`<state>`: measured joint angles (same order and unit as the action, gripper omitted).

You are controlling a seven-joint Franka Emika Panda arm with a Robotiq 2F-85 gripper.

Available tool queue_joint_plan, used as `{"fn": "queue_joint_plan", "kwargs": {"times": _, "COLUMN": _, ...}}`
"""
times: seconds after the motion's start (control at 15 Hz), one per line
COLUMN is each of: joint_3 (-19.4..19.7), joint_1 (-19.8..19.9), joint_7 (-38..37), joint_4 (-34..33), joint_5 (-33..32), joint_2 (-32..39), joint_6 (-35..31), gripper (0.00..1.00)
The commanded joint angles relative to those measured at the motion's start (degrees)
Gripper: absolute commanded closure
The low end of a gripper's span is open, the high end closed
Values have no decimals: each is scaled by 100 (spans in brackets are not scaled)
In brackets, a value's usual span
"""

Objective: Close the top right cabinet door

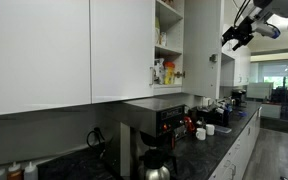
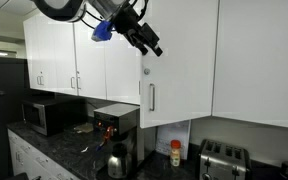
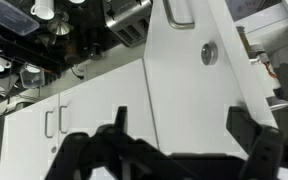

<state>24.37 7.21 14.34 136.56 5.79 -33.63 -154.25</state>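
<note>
Door: we see the top right cabinet door swung open beside its shelves, with the slim silver handle on its long edge.
Gripper: we find the gripper high up, near the door's free edge, just above the handle; we cannot tell whether it touches.
Jaws: we see them spread wide apart, holding nothing.
Shelves: we spot bottles inside the open cabinet.

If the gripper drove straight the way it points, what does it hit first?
Probably the top right cabinet door: in the wrist view its white face fills the space ahead of the open gripper. The depth is unclear.
</note>
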Motion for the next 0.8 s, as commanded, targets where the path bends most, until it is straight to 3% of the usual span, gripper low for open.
{"fn": "queue_joint_plan", "kwargs": {"times": 0.0, "joint_3": -67, "joint_1": -188, "joint_7": 161, "joint_4": 69, "joint_5": 92, "joint_2": -29, "joint_6": 61, "gripper": 0}}
{"fn": "queue_joint_plan", "kwargs": {"times": 0.73, "joint_3": -202, "joint_1": -761, "joint_7": 149, "joint_4": -49, "joint_5": 154, "joint_2": 147, "joint_6": 170, "gripper": 0}}
